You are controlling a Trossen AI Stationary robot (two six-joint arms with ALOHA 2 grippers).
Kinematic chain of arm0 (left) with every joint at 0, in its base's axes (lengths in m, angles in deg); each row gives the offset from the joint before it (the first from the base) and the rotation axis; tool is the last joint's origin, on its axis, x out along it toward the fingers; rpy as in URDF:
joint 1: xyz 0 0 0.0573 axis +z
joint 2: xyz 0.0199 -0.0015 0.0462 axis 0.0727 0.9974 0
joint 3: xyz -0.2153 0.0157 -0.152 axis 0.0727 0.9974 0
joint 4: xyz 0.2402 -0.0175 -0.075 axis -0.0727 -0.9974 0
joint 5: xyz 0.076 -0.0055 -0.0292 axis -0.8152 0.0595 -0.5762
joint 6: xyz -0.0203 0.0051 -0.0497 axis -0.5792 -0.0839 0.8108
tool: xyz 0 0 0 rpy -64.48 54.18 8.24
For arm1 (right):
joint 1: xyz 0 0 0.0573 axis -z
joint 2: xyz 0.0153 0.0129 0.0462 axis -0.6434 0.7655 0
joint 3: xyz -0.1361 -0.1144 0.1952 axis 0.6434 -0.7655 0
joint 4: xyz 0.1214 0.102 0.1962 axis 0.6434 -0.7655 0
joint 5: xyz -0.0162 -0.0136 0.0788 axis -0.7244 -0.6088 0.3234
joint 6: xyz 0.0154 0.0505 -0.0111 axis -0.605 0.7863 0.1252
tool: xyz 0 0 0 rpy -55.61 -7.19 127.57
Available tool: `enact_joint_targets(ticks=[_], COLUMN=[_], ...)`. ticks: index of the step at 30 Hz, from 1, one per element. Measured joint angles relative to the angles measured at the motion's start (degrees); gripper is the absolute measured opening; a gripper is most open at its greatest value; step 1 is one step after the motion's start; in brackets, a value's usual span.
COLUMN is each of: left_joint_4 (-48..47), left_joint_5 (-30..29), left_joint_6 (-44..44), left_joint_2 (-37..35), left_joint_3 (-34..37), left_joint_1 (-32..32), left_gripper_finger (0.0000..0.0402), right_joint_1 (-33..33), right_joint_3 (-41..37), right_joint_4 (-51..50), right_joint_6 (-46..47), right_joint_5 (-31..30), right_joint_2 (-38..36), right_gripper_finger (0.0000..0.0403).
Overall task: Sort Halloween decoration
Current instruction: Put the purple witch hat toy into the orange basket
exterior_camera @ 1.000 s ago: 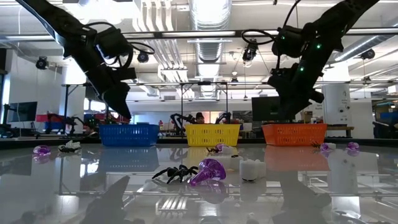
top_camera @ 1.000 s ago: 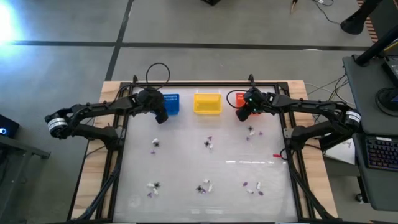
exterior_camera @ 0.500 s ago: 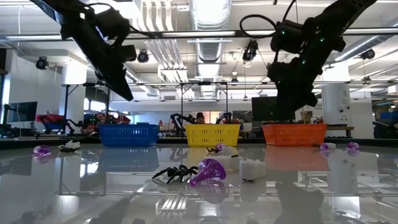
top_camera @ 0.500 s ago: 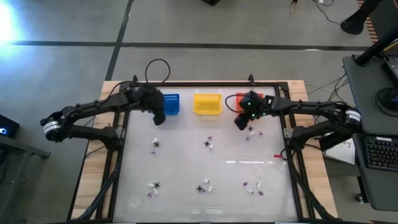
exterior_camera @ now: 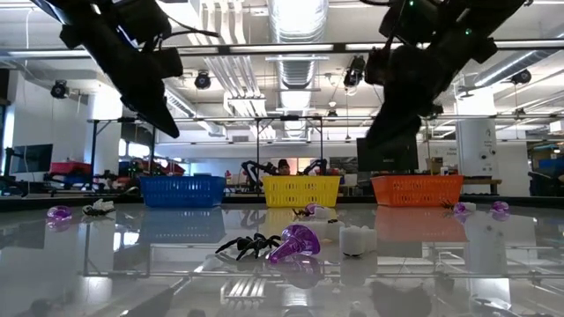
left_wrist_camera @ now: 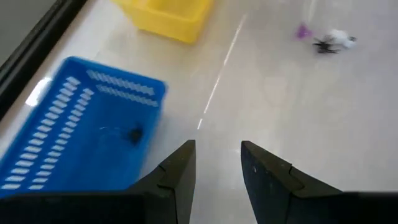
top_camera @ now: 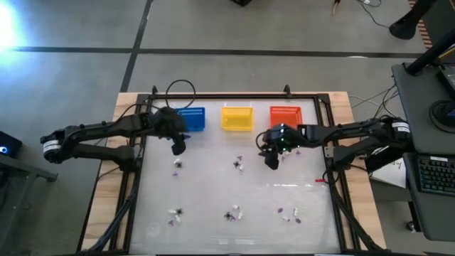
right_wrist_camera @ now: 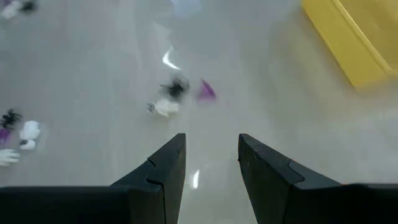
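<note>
Two open tools (top_camera: 178, 146) (top_camera: 271, 159) above trinkets (top_camera: 239, 165)

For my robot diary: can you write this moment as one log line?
left pincer: open, empty, beside blue basket | right pincer: open, empty, above trinkets

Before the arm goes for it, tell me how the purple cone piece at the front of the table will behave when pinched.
The purple cone piece lies tipped on its side, so a nudge may roll it. The glossy table probably lets it skid. It looks tiny and light beside the black spider, which a pinch might drag along.
</note>
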Motion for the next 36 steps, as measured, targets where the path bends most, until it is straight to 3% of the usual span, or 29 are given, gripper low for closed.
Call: enact_joint_targets(ticks=[14, 27, 36], left_joint_4=[0.0, -0.1, 0.0], left_joint_5=[0.0, -0.1, -0.2], left_joint_6=[1.9, 2.1, 2.1], left_joint_2=[-0.2, -0.2, -0.2], left_joint_3=[0.1, 0.1, 0.1], left_joint_1=[-9.3, -9.5, -9.5], left_gripper_finger=[0.0111, 0.0111, 0.0111], right_joint_1=[-1.0, -0.8, -0.8], right_joint_3=[0.0, 0.0, 1.4], right_joint_4=[16.9, 28.5, 30.2], right_joint_6=[-12.2, -15.7, -16.1], right_joint_5=[-0.1, -0.1, -0.1], right_joint_2=[13.8, 22.2, 25.8], right_gripper_finger=[0.0139, 0.0139, 0.0139])
